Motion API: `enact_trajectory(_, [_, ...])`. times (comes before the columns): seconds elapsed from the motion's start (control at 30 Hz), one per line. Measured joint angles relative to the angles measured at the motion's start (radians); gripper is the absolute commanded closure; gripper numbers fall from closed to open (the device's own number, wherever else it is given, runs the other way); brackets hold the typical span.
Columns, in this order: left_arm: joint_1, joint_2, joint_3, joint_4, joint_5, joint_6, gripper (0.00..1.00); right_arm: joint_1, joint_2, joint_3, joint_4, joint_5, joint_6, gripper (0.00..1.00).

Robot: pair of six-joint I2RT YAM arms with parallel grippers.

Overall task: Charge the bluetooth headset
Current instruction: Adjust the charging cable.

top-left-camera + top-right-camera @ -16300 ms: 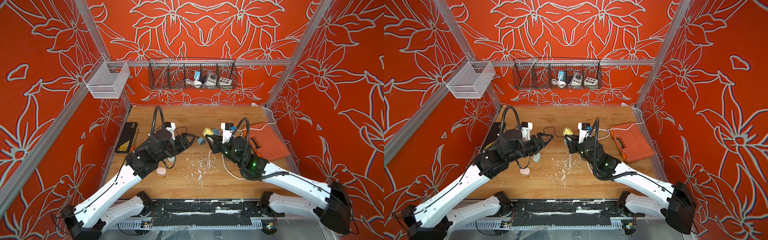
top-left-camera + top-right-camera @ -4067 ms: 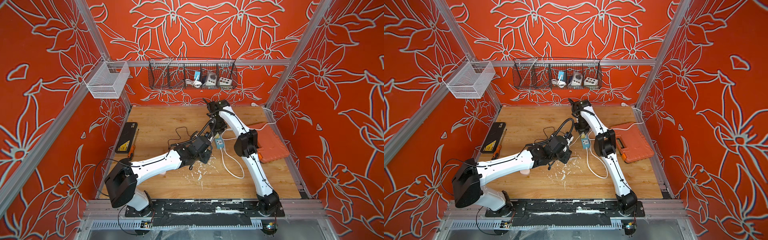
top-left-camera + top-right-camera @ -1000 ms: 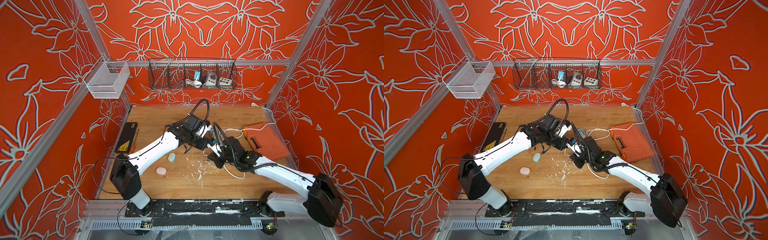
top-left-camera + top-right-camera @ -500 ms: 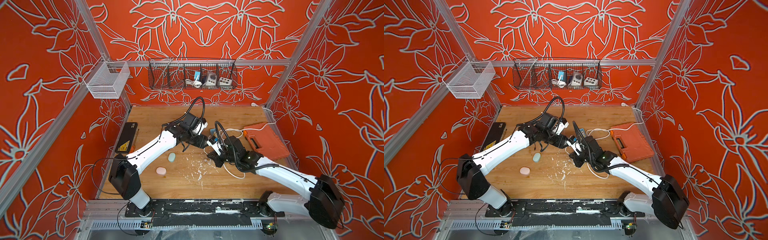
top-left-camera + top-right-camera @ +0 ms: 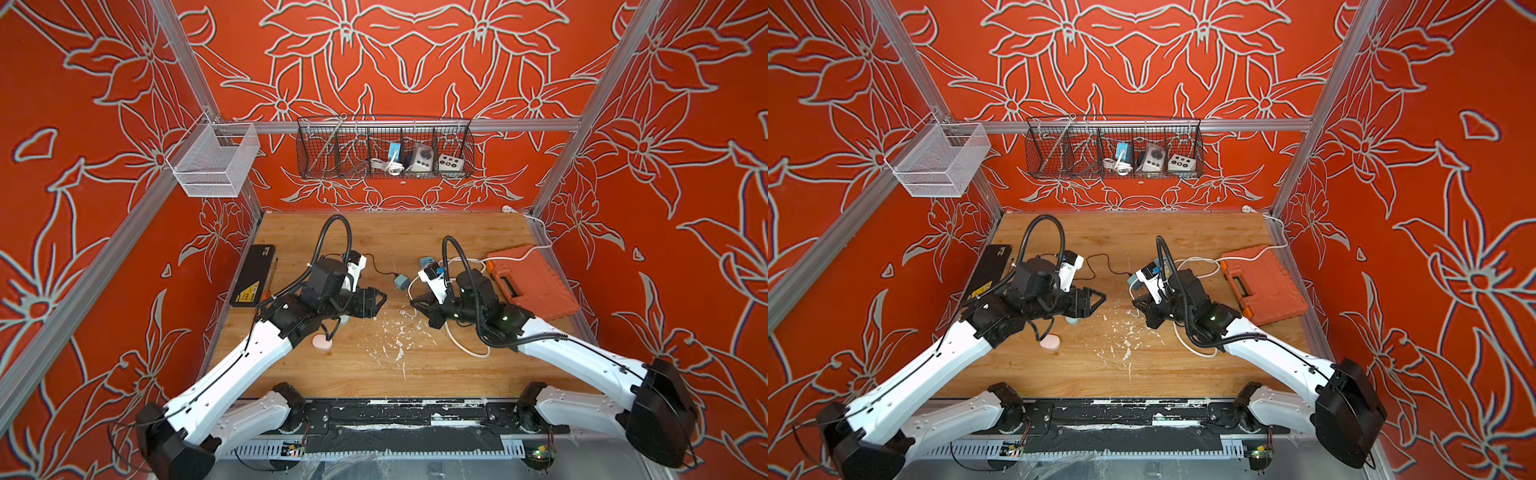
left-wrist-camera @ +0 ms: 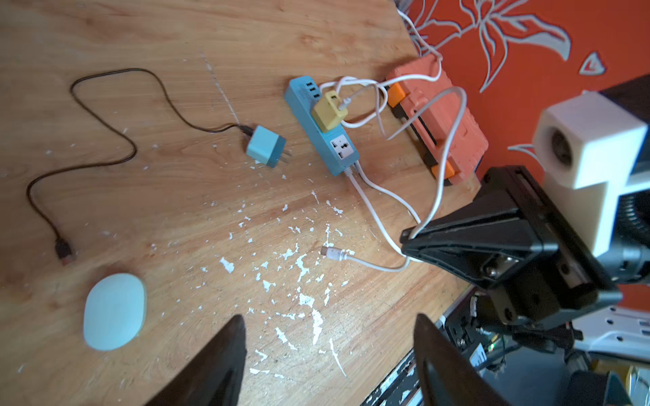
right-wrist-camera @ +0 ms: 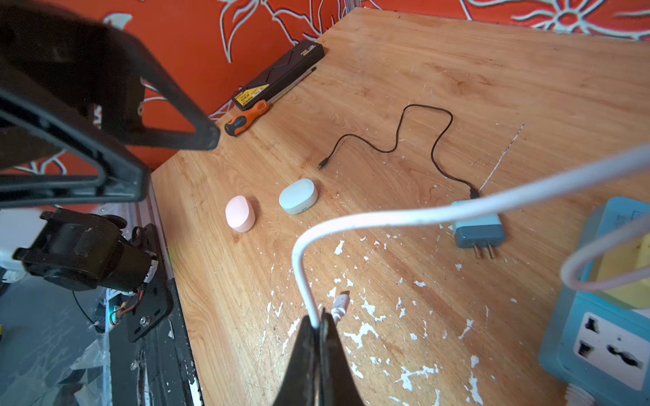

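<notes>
– Headset case, the pale mint one: where does it lie against the jaws?

– Begin at the right jaws: pressed together on the white cable, pinching it well back from its plug. That plug sticks out past the tips, low over the tabletop; whether it touches the wood I cannot tell.

– And the left jaws?

– Spread wide, nothing between them, hanging over bare, white-flecked wood. The mint case lies flat on the tabletop near them, off to one side and clear of both tips.

– Anything next to it?

– A pink case, just beside the mint one, not touching. Farther out a teal wall charger lies unplugged, prongs bare, and a black cable runs from it to a loose end near the two cases.

– Where does the white cable go?

– Up in a raised loop and back to a yellow adapter plugged into the blue power strip. Beyond the strip sits an orange tool case; at the opposite edge of the tabletop, a screwdriver lies alongside a black box.
</notes>
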Motion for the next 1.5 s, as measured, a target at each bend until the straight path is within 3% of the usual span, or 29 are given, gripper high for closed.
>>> enact_trajectory(0.17, [0.008, -0.163, -0.180, 0.108, -0.006, -0.149, 0.18, 0.000, -0.020, -0.054, 0.114, -0.018, 0.071, 1.00])
enact_trajectory(0.3, [0.011, -0.192, -0.297, 0.221, 0.018, -0.262, 0.15, 0.000, -0.044, -0.082, 0.165, -0.032, 0.105, 1.00])
enact_trajectory(0.57, [0.011, -0.063, -0.379, 0.500, 0.121, -0.457, 0.14, 0.000, -0.063, -0.082, 0.257, -0.053, 0.145, 1.00])
enact_trajectory(0.9, [0.011, 0.086, -0.383, 0.759, 0.213, -0.602, 0.17, 0.000, -0.044, -0.109, 0.348, -0.069, 0.182, 1.00])
enact_trajectory(1.03, [0.011, 0.140, -0.383, 0.810, 0.232, -0.633, 0.25, 0.000, -0.042, -0.109, 0.368, -0.078, 0.192, 1.00])
enact_trajectory(1.17, [0.011, 0.170, -0.383, 0.853, 0.245, -0.658, 0.39, 0.000, -0.042, -0.110, 0.396, -0.080, 0.199, 1.00])
enact_trajectory(1.5, [0.013, 0.137, -0.385, 0.874, 0.238, -0.650, 0.89, 0.000, -0.046, -0.140, 0.413, -0.087, 0.200, 1.00])
